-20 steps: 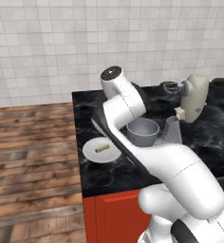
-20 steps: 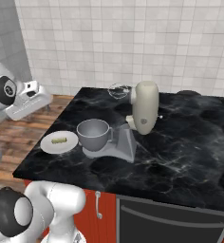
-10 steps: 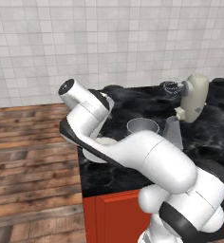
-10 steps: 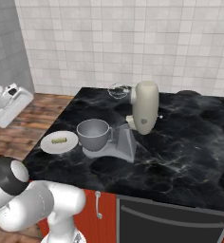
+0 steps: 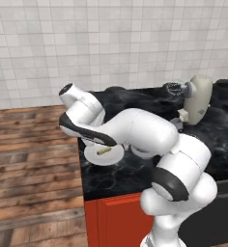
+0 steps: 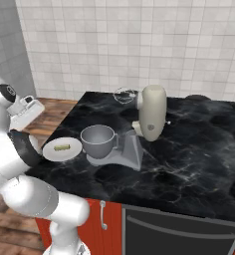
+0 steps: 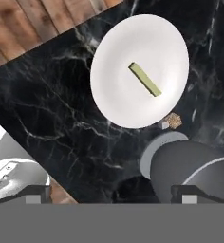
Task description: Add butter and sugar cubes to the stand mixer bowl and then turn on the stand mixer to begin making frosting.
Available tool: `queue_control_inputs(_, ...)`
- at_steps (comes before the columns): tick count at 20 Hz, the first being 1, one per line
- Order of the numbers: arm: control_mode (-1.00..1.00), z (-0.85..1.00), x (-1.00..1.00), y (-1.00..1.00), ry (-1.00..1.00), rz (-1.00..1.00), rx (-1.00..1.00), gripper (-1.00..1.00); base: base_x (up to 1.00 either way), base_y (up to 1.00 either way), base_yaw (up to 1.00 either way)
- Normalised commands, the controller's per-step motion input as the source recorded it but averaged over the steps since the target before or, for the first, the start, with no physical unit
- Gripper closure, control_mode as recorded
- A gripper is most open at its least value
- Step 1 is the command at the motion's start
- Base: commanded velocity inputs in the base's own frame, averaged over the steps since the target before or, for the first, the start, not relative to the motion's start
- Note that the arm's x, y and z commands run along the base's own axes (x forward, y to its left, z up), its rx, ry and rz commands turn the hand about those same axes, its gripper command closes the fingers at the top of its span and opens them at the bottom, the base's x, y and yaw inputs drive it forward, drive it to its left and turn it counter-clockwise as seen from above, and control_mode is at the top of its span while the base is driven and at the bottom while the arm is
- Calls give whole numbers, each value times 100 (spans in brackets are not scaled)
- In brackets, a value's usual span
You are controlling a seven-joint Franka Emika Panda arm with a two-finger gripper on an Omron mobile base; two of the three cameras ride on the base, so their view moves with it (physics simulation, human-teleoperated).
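The claw (image 7: 111, 192) hangs wide apart, holding nothing; ahead of it the butter (image 7: 145, 79) lies on the plate (image 7: 114, 102), with the sugar (image 7: 171, 121) between plate and bowl (image 7: 192, 168).

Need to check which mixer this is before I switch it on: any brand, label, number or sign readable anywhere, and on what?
None readable.
Stand mixer: plain cream head, no brand or dial marks to be seen.
Bowl: plain grey wall.
Plate and butter: unmarked.
Wall tiles and red cabinet: no text.
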Motion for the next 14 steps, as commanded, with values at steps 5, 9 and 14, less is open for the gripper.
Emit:
queue_control_inputs(5,-100,-49,32,-3,18,10,-15,-100,0,0,0)
queue_control_inputs(9,-100,-33,23,-15,17,6,-11,-100,0,0,0)
queue_control_inputs(14,-100,-30,33,-12,28,6,-1,-100,0,0,0)
